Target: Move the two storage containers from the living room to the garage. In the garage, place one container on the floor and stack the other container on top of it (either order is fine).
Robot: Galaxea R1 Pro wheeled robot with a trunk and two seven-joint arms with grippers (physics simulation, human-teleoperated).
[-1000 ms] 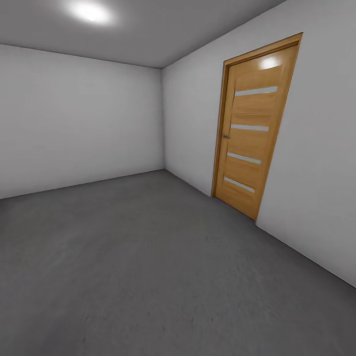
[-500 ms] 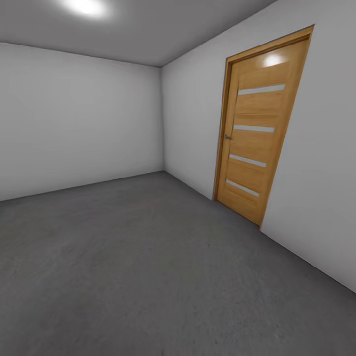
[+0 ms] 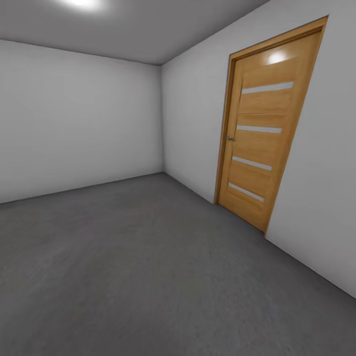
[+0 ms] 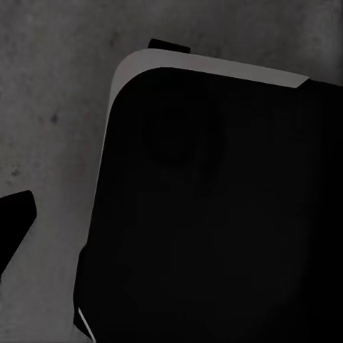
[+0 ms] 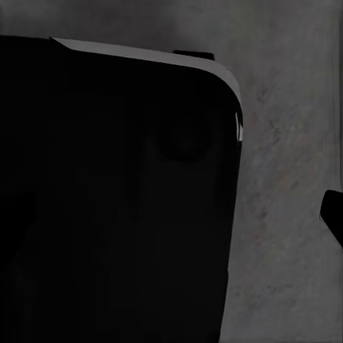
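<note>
The head view shows the garage, a bare room with plain white-grey walls (image 3: 74, 118) and a grey ceiling with one bright lamp glow at the upper edge. The dark grey mottled concrete floor (image 3: 148, 267) runs unobstructed from the near edge of the frame to the far wall. The floor meets the far wall along a straight line, and it meets the right-hand wall along a second line that recedes to the room corner (image 3: 162, 118).

A wooden side door with four narrow pale horizontal inserts (image 3: 262, 133) is set in the right-hand wall. The door is closed within its frame. A small metal handle (image 3: 229, 138) sits at its left edge. The foot of the door reaches the floor line.

The left wrist view shows the concrete floor (image 4: 50, 107) beneath a large black rounded body with a pale grey rim (image 4: 214, 214). A dark tip (image 4: 14, 218) enters at the frame edge; whether it is a finger cannot be told.

The right wrist view shows the same floor surface (image 5: 286, 214) beside a matching black rounded body (image 5: 114, 193), with a dark tip (image 5: 332, 211) at the frame edge.

The jaw state of both grippers cannot be told. The two orange-red storage containers cannot be located in these views.
</note>
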